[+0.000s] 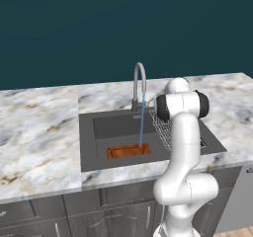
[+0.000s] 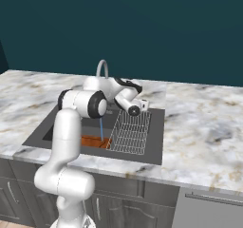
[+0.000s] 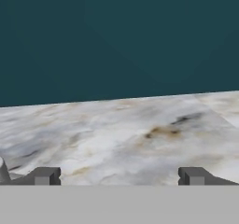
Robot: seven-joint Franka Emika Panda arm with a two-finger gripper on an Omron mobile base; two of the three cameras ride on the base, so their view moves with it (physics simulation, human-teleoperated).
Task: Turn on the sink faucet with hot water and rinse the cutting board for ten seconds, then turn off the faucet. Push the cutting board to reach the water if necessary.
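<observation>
Water [image 1: 142, 122] runs from the sink faucet [image 1: 139, 83] onto the cutting board [image 1: 128, 151] in the sink [image 1: 89, 132]. I see gripper [image 3: 119, 176] fingers spread wide, empty, facing bare countertop [image 3: 121, 134].

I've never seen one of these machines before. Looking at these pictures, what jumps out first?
A thin blue stream of water falls from the arched sink faucet onto the far right part of a small orange cutting board lying on the floor of the dark sink. The big white arm bends over the basin's right side, above a wire dish rack. Its tool stands open and empty, facing the marbled counter and the dark teal wall.
</observation>
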